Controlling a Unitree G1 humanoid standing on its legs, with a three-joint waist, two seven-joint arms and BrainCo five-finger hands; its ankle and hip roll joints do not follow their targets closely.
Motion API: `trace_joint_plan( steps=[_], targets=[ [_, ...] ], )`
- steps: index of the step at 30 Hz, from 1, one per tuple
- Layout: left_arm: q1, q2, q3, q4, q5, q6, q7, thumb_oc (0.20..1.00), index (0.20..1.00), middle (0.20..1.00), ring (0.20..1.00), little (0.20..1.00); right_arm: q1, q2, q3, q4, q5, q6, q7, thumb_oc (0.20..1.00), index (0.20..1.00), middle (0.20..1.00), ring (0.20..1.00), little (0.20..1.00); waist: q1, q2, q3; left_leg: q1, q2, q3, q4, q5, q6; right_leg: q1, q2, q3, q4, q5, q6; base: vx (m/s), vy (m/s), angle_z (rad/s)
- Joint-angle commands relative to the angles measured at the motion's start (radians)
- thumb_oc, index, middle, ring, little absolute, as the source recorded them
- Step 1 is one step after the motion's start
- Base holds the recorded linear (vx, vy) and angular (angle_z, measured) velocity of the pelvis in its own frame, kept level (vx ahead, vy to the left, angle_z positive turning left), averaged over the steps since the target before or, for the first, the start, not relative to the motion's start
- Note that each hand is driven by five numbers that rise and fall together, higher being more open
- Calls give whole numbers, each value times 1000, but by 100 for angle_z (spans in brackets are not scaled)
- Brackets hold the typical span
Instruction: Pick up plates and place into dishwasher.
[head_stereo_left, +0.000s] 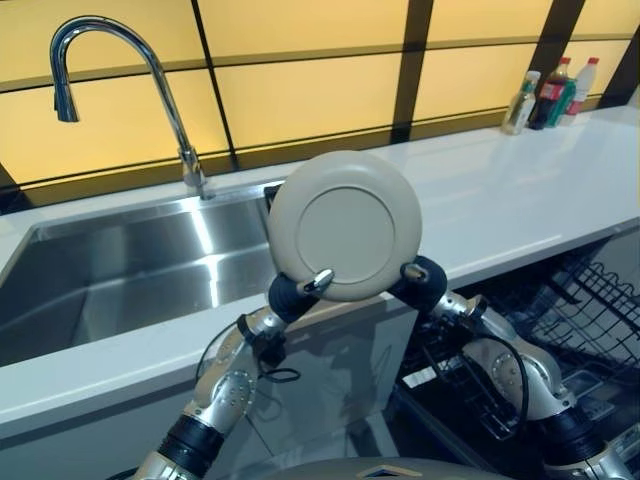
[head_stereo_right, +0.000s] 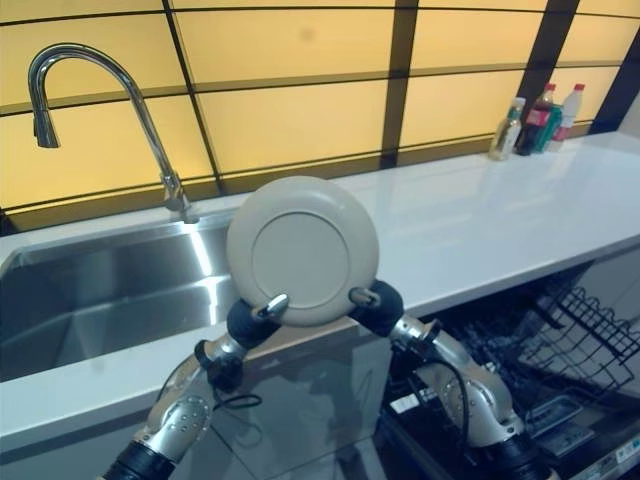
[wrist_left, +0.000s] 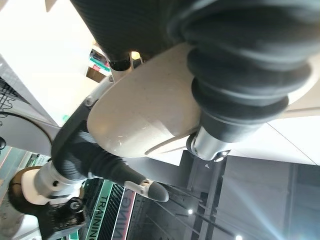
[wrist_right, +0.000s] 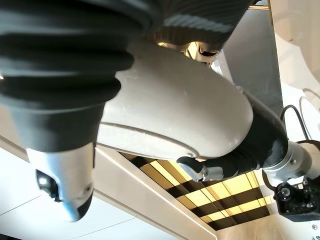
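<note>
a beige plate (head_stereo_left: 345, 224) is standing upright on edge in front of me, its underside facing the head camera, raised above the front edge of the white counter (head_stereo_left: 520, 200) between the steel sink (head_stereo_left: 120, 280) and the open dishwasher rack (head_stereo_left: 590, 300). i am holding it in my left hand alone: my left hand (head_stereo_left: 296, 293) is pressing on the lower left rim, a silver thumb lying over the plate's back, and my right hand (head_stereo_left: 420, 281) is open around the lower right rim. in the wrist views only the left thumb is sitting tight against the plate, with the right thumb standing clear of it; the fingers on the far face are hidden, so i cannot tell how they are curling. the tall curved faucet (head_stereo_left: 150, 70) is rising behind the sink, and a few bottles (head_stereo_left: 548, 93) are standing at the counter's far right corner against the yellow panelled wall (head_stereo_left: 300, 80).
</note>
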Motion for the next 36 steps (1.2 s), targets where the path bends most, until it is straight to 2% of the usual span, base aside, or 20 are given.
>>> trace_joint_plan(
  steps=[1, 9, 10, 11, 12, 13, 18, 28, 31, 34, 35, 36],
  targets=[
    [-47, 26, -37, 52, 54, -17, -31, 200, 200, 200, 200, 200, -128, 35, 1, -113, 18, -5, 8, 1000, 1000, 1000, 1000, 1000, 3, -33, 26, 1, -40, -40, 81, -164, 70, -43, -34, -51, 72, -27, 58, 15, -9, 5],
    [-27, 21, -86, 73, 38, -1, -108, 200, 200, 200, 200, 200, -153, 23, 20, -104, -26, 30, -21, 1000, 1000, 1000, 1000, 1000, 3, -33, 28, 5, -40, -38, 79, -165, 68, -38, -37, -51, 63, -23, 60, 3, -3, 3],
    [-26, 17, -91, 71, 33, 3, -118, 200, 200, 200, 200, 200, -161, 24, 22, -98, -30, 32, -20, 661, 661, 661, 661, 661, 3, -33, 28, 7, -40, -37, 76, -165, 68, -38, -38, -50, 62, -22, 61, 0, 0, 0],
    [-27, 15, -96, 73, 29, 4, -126, 200, 200, 200, 200, 200, -166, 24, 24, -96, -30, 36, -22, 511, 511, 511, 511, 511, 3, -33, 29, 8, -40, -37, 75, -165, 69, -37, -37, -49, 62, -22, 61, 0, 0, 0],
    [-27, 13, -105, 74, 23, 6, -138, 200, 200, 200, 200, 200, -173, 22, 28, -91, -27, 38, -22, 300, 300, 300, 300, 300, 3, -33, 28, 9, -40, -37, 75, -166, 69, -37, -38, -49, 63, -23, 62, 0, 0, 0],
    [-30, 10, -113, 77, 22, 5, -138, 200, 200, 200, 200, 200, -181, 23, 33, -88, -27, 40, -23, 200, 200, 200, 200, 200, 2, -33, 29, 9, -40, -36, 75, -166, 69, -37, -38, -49, 64, -23, 62, 0, 0, 0],
    [-39, -2, -148, 91, 20, 8, -132, 200, 200, 200, 200, 200, -212, 35, 55, -82, -27, 29, -19, 200, 200, 200, 200, 200, 2, -35, 34, 10, -39, -37, 77, -168, 70, -36, -40, -49, 70, -28, 63, 0, 0, 0],
    [-26, -15, -155, 116, 9, 28, -152, 200, 200, 200, 200, 200, -214, 62, 41, -78, 16, 13, -58, 200, 200, 200, 200, 200, -1, -32, 34, 14, -37, -28, 74, -169, 70, -36, -42, -46, 69, -26, 66, 0, 0, 0],
    [-19, -21, -152, 118, 16, 20, -150, 200, 200, 200, 200, 200, -188, 73, 20, -73, 18, -16, -76, 200, 200, 200, 200, 200, -7, -31, 35, 15, -37, -19, 80, -172, 71, -38, -42, -42, 70, -24, 67, -11, 3, 0],
    [-9, -20, -139, 112, 31, 12, -117, 200, 200, 200, 200, 200, -154, 75, -15, -68, -22, -98, -104, 200, 200, 200, 200, 200, -19, -29, 38, 16, -39, -5, 90, -180, 75, -42, -43, -30, 70, -20, 71, -45, 8, -3],
    [-5, -22, -132, 109, 37, 2, -80, 473, 473, 473, 473, 473, -135, 72, -32, -70, -27, -129, -112, 200, 200, 200, 200, 200, -26, -28, 41, 16, -41, 1, 96, -184, 77, -46, -42, -21, 73, -19, 72, -56, 11, -7],
    [-3, -25, -122, 106, 40, -1, -51, 853, 853, 853, 853, 853, -120, 72, -49, -71, -23, -153, -119, 200, 200, 200, 200, 200, -32, -28, 44, 16, -42, 7, 100, -187, 80, -50, -41, -15, 75, -18, 73, -57, 15, -10]
  ],
)
